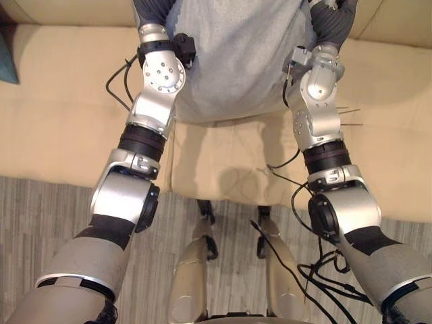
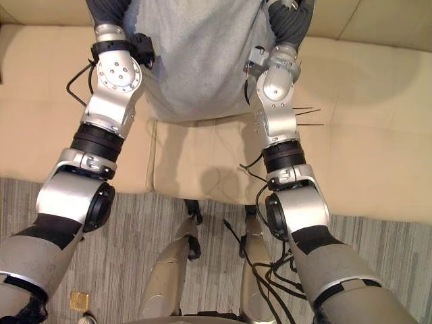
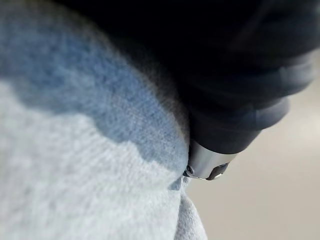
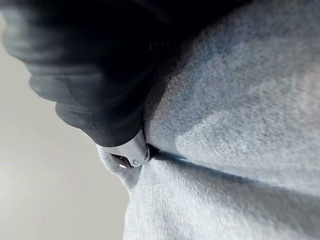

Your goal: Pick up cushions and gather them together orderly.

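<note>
A grey cushion hangs in front of me over the beige sofa, held between both hands. My left hand grips its left edge and my right hand its right edge; both show as dark ribbed covers at the top. In the left wrist view a silver fingertip digs into the cushion, with fabric folded round it. The right wrist view has the same: a fingertip pinching into the creased grey fabric. Most of each hand's fingers are hidden in the cushion.
The sofa seat lies right below the cushion, its front edge meeting a grey striped floor. A teal cushion's corner pokes in at the far left. A small golden square lies on the floor.
</note>
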Robot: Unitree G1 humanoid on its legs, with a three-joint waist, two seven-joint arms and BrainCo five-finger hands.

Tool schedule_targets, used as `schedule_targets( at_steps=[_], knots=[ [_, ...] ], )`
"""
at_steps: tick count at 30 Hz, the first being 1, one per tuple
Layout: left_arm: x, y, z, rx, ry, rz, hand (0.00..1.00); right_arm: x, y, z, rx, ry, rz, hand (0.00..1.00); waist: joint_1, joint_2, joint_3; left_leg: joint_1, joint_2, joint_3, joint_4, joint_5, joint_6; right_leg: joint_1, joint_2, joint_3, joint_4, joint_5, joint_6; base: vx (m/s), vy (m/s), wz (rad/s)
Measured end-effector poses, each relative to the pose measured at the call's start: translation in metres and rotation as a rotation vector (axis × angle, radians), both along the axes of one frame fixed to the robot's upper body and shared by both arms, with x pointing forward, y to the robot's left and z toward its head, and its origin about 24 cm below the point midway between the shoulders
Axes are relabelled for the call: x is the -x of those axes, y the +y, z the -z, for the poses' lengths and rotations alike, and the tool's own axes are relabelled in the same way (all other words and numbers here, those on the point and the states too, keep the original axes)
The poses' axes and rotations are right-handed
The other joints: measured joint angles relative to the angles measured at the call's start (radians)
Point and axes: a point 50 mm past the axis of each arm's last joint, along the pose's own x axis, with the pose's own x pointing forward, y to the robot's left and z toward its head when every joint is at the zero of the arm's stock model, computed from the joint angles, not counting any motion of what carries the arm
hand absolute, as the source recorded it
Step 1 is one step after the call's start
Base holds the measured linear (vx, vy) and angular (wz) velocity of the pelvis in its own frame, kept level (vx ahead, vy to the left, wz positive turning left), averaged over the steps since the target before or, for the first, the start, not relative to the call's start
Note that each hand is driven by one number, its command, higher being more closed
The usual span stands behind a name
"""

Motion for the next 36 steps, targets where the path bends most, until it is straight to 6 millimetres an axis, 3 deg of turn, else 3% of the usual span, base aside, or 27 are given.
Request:
schedule_targets(
  at_steps=[5, 9, 12, 17, 19, 22, 25, 27, 31, 32, 33, 35, 36],
  knots=[
    [-0.001, 0.017, -0.01, 0.024, 0.001, -0.04, 0.0, 0.005, 0.004, -0.027, 0.007, -0.068, -0.011, 0.0, 0.0, 0.004, 0.034, -0.033, 0.001, 0.0, 0.0, 0.006, -0.005, -0.051, 0.0, 0.005, 0.034, -0.01, -0.009, -0.02, -0.017, -0.01],
    [0.0, 0.034, -0.017, -0.006, -0.003, -0.076, 0.0, 0.006, 0.001, -0.03, 0.003, -0.081, -0.004, 0.0, 0.001, 0.003, 0.036, -0.053, 0.001, -0.002, -0.002, 0.008, -0.009, -0.087, 0.0, 0.007, 0.066, -0.026, -0.006, -0.01, -0.009, 0.01],
    [0.003, 0.049, -0.022, -0.022, -0.01, -0.109, 0.0, 0.007, -0.014, -0.034, 0.0, -0.091, 0.033, 0.0, 0.001, 0.003, 0.038, -0.067, 0.002, -0.002, -0.004, 0.01, -0.011, -0.105, 0.0, 0.009, 0.074, -0.027, -0.007, 0.0, 0.0, 0.0],
    [0.013, 0.091, -0.033, 0.082, -0.043, -0.158, 0.0, 0.011, -0.052, -0.044, 0.022, -0.11, 0.108, 0.0, 0.001, 0.003, 0.054, -0.068, 0.002, -0.008, -0.007, 0.019, 0.002, -0.105, 0.001, 0.003, 0.08, -0.028, -0.007, 0.0, -0.002, 0.01],
    [0.016, 0.105, -0.032, 0.132, -0.052, -0.171, 0.0, 0.011, -0.055, -0.046, 0.036, -0.113, 0.09, 0.0, 0.002, 0.003, 0.054, -0.066, 0.003, -0.007, -0.007, 0.019, 0.002, -0.105, 0.002, 0.005, 0.081, -0.028, -0.007, 0.0, -0.006, -0.02],
    [0.022, 0.13, -0.016, 0.194, -0.053, -0.198, 0.0, 0.016, -0.046, -0.05, 0.114, -0.149, 0.017, 0.0, 0.002, 0.003, 0.054, -0.059, 0.005, 0.0, -0.007, 0.019, 0.002, -0.105, 0.005, 0.016, 0.081, -0.028, -0.007, 0.0, -0.023, -0.08],
    [0.025, 0.14, 0.019, 0.205, -0.014, -0.195, 0.0, 0.026, -0.033, -0.036, 0.221, -0.202, -0.069, 0.0, 0.002, 0.002, 0.054, -0.054, 0.011, 0.001, -0.006, 0.019, 0.002, -0.1, 0.01, 0.019, 0.082, -0.028, -0.007, 0.01, -0.02, -0.01],
    [0.028, 0.138, 0.055, 0.187, 0.045, -0.16, 0.0, 0.03, -0.033, -0.007, 0.27, -0.174, -0.114, 0.0, 0.007, 0.002, 0.054, -0.04, 0.02, 0.001, -0.002, 0.019, 0.001, -0.082, 0.01, 0.019, 0.082, -0.03, -0.006, 0.01, -0.017, 0.03],
    [0.045, 0.117, 0.166, 0.194, 0.282, -0.036, 0.0, 0.044, -0.048, 0.103, 0.36, 0.079, -0.172, 0.0, 0.019, -0.001, 0.049, 0.029, 0.022, -0.003, 0.003, -0.005, -0.002, -0.001, 0.016, 0.006, 0.083, -0.061, -0.007, 0.03, -0.038, 0.12],
    [0.058, 0.108, 0.211, 0.196, 0.409, 0.008, 0.0, 0.057, -0.055, 0.143, 0.393, 0.191, -0.181, 0.0, 0.023, -0.001, 0.049, 0.059, 0.022, -0.006, 0.003, -0.014, -0.003, 0.032, 0.015, 0.003, 0.083, -0.071, -0.005, 0.04, -0.041, 0.09],
    [0.064, 0.105, 0.23, 0.196, 0.47, 0.022, 0.0, 0.062, -0.058, 0.16, 0.402, 0.242, -0.185, 0.0, 0.023, -0.002, 0.045, 0.071, 0.022, -0.007, 0.004, -0.023, -0.006, 0.045, 0.014, 0.002, 0.083, -0.079, -0.002, 0.04, -0.048, 0.08],
    [0.103, 0.096, 0.302, 0.204, 0.714, 0.085, 0.0, 0.093, -0.07, 0.227, 0.469, 0.46, -0.187, 0.0, 0.021, -0.01, -0.019, 0.079, 0.02, -0.014, 0.009, -0.04, -0.004, 0.063, 0.014, -0.004, 0.078, -0.104, 0.004, 0.03, -0.051, 0.08],
    [0.111, 0.095, 0.314, 0.205, 0.757, 0.095, 0.0, 0.101, -0.073, 0.238, 0.483, 0.503, -0.186, 0.0, 0.02, -0.011, -0.026, 0.089, 0.02, -0.017, 0.006, -0.04, -0.004, 0.075, 0.013, -0.006, 0.071, -0.104, 0.005, 0.06, -0.042, 0.08]
  ],
)
